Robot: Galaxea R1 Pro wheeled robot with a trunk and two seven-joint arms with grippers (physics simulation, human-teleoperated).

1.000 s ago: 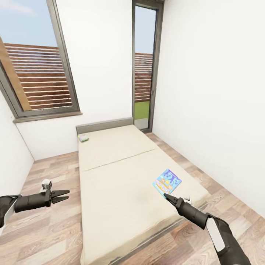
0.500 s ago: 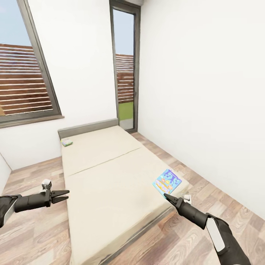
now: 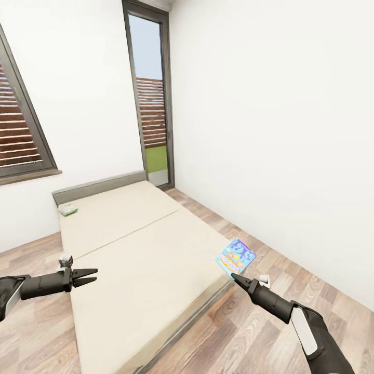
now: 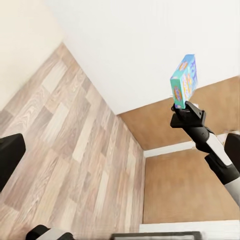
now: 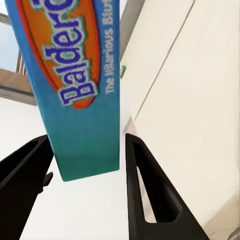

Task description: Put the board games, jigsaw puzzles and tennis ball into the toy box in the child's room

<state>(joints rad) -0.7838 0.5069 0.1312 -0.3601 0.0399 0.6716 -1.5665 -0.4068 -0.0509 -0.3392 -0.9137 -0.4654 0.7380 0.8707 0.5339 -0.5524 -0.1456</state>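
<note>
Board game (image 3: 236,256), the blue cartoon-printed box, is pinched upright in the right pincer (image 3: 235,277) beyond the bed's (image 3: 135,244) corner. Left pincer (image 3: 88,276) hovers spread, empty. Carrying appears underway; next it needs the toy box on the bench.

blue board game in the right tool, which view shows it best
The head view: the whole blue board game shows, upright in the right tool. The left wrist view gives it small and edge-on; the right wrist view only a close-up of its lettered face.

A small green board game (image 3: 68,210) lies on the bed (image 3: 135,244).
</note>
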